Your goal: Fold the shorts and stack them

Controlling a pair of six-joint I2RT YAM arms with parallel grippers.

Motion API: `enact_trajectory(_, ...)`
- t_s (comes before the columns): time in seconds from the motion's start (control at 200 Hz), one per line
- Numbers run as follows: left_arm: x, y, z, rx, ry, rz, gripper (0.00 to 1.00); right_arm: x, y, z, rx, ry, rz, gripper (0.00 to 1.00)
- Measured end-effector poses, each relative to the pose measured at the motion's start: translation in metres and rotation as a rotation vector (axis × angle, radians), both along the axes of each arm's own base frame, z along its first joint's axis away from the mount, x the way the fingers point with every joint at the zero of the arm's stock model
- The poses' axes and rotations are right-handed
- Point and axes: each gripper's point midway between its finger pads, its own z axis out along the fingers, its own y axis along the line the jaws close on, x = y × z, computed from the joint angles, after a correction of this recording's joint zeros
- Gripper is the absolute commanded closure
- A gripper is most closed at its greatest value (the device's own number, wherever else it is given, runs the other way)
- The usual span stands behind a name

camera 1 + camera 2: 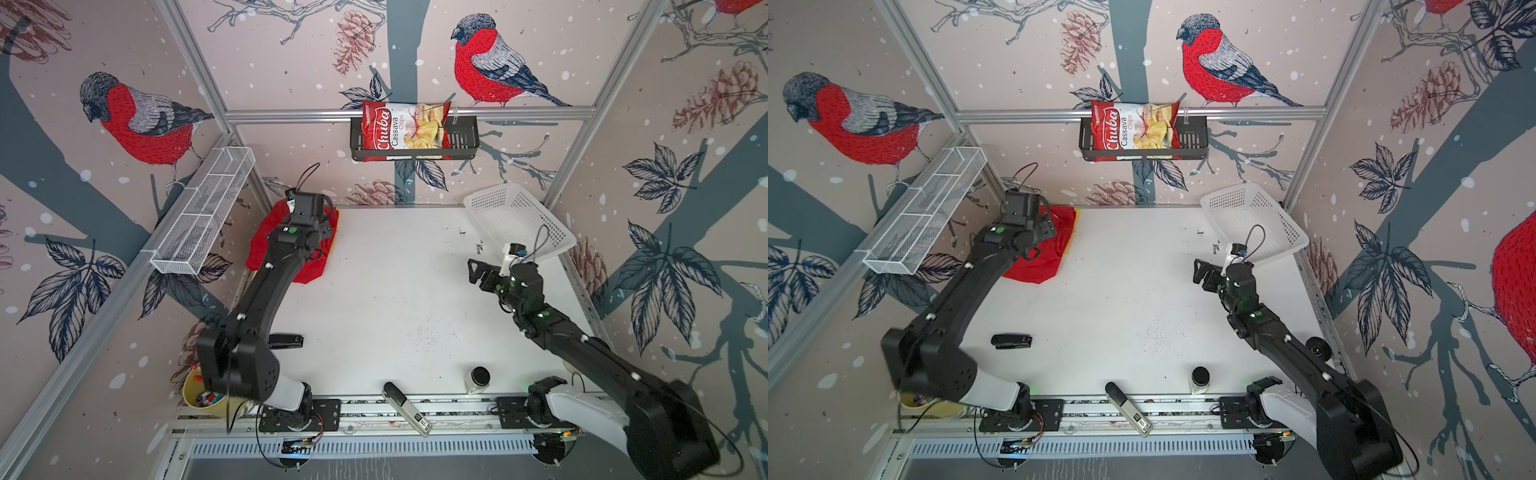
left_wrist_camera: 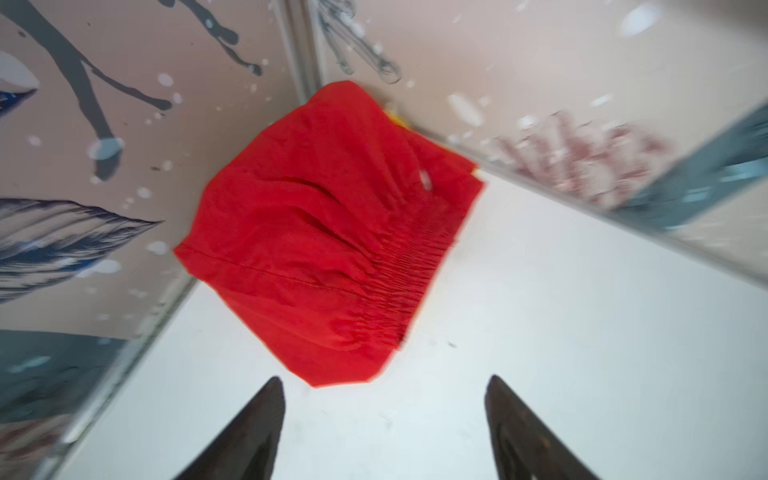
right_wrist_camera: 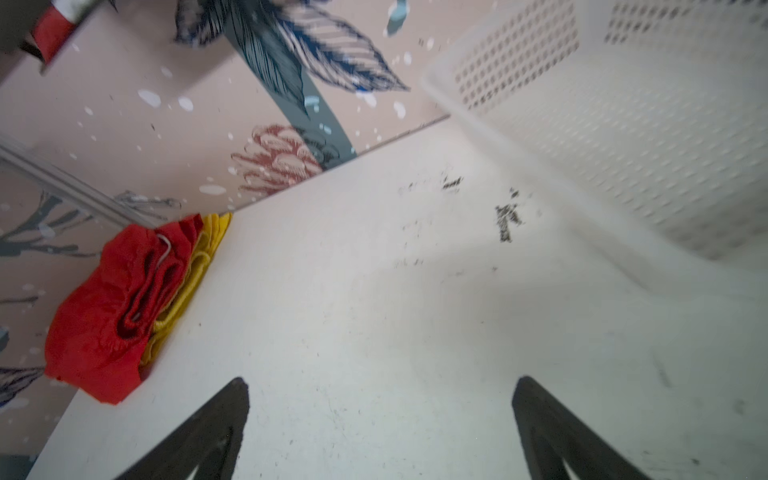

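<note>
Near the front edge of the table a small dark-lidded jar stands and a black stapler lies. Farther in, the right claw hangs released over bare table, jaws wide, holding nothing. The left claw is likewise spread and empty, near the red shorts. These lie folded on top of the yellow shorts in the table's far left corner. A white basket sits in the far right corner.
</note>
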Motion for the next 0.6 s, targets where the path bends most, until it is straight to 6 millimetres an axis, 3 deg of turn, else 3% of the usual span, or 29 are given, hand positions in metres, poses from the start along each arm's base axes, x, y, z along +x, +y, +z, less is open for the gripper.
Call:
enact_trajectory(0.21,-0.053,-0.010,0.032,-0.100,-0.271,-0.102,0.01,-0.032,-0.039,0.042,0.042,-0.152,-0.137,0.00)
enact_trajectory(0.365,-0.082,-0.009,0.032,-0.096,-0.352,-0.135,0.01,-0.048,-0.064,0.059,0.018,-0.183,-0.234,0.00)
enact_trajectory(0.6,-0.116,0.002,0.026,-0.087,-0.494,-0.120,0.01,-0.074,-0.094,0.105,0.030,-0.314,-0.338,0.00)
